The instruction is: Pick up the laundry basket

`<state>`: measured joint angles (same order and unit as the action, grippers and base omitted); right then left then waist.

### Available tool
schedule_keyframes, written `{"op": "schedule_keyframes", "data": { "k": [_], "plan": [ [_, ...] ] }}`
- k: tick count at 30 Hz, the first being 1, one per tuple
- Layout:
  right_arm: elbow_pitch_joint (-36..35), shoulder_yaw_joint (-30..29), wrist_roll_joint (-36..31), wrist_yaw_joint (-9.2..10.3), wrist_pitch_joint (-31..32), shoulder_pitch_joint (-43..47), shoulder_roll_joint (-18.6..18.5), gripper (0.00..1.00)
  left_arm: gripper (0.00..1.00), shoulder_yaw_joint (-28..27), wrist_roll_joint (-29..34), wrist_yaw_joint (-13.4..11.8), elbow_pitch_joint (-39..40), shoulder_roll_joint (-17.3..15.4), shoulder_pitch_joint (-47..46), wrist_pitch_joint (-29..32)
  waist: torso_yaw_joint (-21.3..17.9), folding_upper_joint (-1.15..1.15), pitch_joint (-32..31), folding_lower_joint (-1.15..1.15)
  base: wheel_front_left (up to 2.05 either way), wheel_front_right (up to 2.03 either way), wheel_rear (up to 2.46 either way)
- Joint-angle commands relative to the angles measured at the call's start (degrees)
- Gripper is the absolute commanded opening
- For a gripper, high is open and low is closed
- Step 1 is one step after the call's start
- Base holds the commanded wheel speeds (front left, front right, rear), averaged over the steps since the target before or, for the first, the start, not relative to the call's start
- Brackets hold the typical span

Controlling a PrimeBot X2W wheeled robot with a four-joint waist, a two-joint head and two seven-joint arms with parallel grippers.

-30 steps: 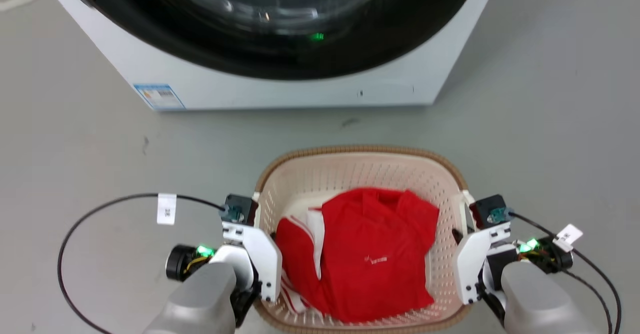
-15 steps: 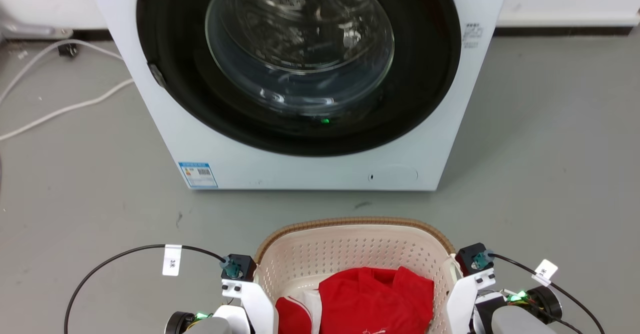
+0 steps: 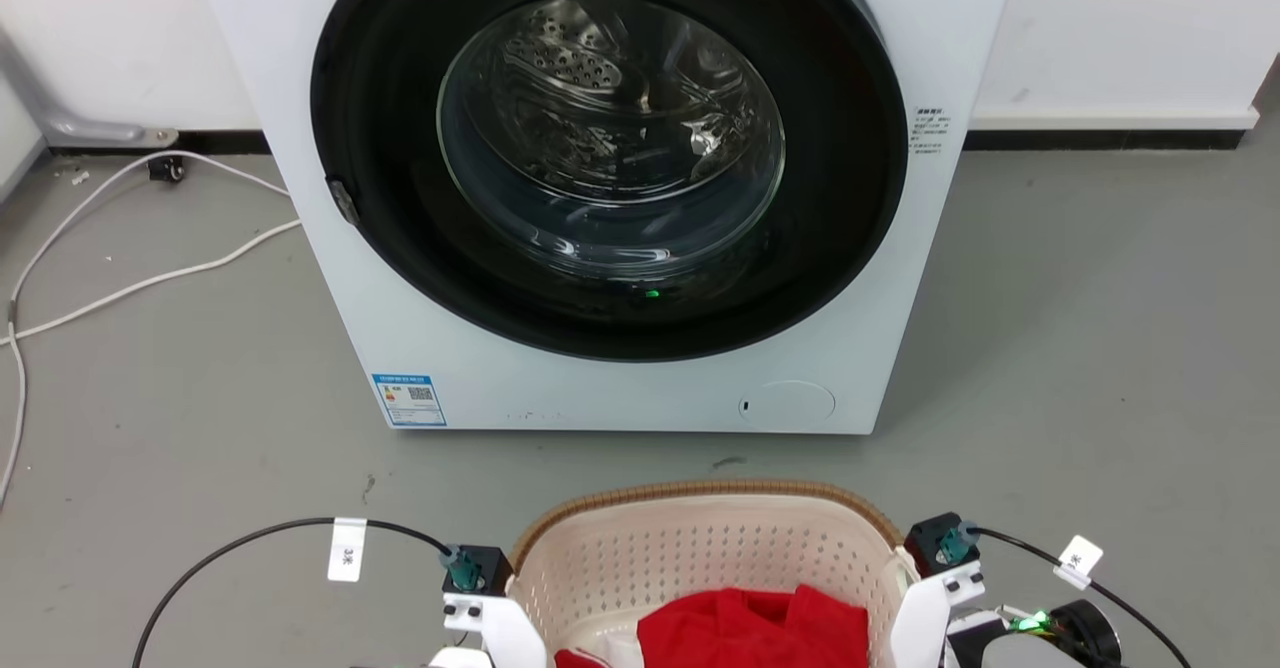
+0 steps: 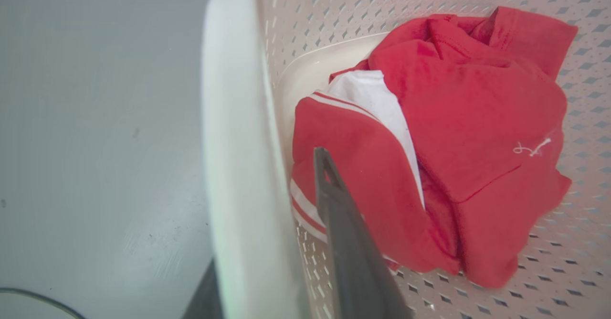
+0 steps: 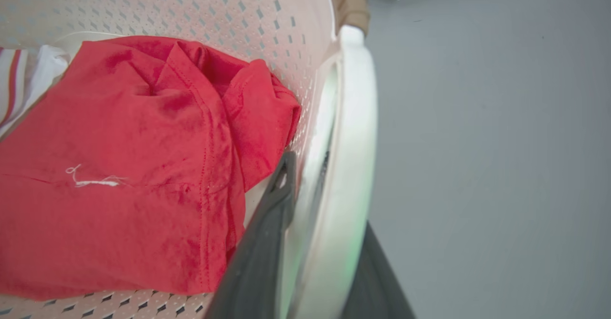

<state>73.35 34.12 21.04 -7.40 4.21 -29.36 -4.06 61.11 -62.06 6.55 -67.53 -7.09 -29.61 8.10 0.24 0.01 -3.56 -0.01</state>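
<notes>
We note the laundry basket (image 3: 700, 548) near the front of the washing machine (image 3: 620, 398), a red garment (image 4: 477, 132) inside. Jaws of the left gripper (image 4: 267, 204) clamp its left handle (image 4: 229, 118), one finger inside the wall, one outside; jaws of the right gripper (image 5: 329, 199) clamp the right handle (image 5: 355, 118) likewise.

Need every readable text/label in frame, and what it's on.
"3米": white tag on left black cable, sideways.
White tag on right cable: too blurred.
Blue label, washing machine front: too small.
Small sticker, machine's upper right: too small.
White stitched mark on red garment: illegible.
</notes>
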Motion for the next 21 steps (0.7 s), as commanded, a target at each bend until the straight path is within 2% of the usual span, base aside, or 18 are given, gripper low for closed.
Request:
{"op": "schedule_keyframes", "data": {
  "k": [1,21],
  "plan": [
    [-1.4,0.8,0.5,-0.16,-0.5,-0.4,0.3,0.00,0.00,1.1,0.0,1.6,1.0,1.4,1.0,1.0,0.1,-0.01,-0.4,0.01,0.00,0.00,0.00],
    [-1.6,8.3,8.4,-0.16,0.2,0.5,-1.6,0.00,0.00,4.0,-3.3,1.6,0.4,0.9,1.2,1.1,0.3,-0.01,-2.0,0.01,0.00,0.00,0.00]
  ]
}}
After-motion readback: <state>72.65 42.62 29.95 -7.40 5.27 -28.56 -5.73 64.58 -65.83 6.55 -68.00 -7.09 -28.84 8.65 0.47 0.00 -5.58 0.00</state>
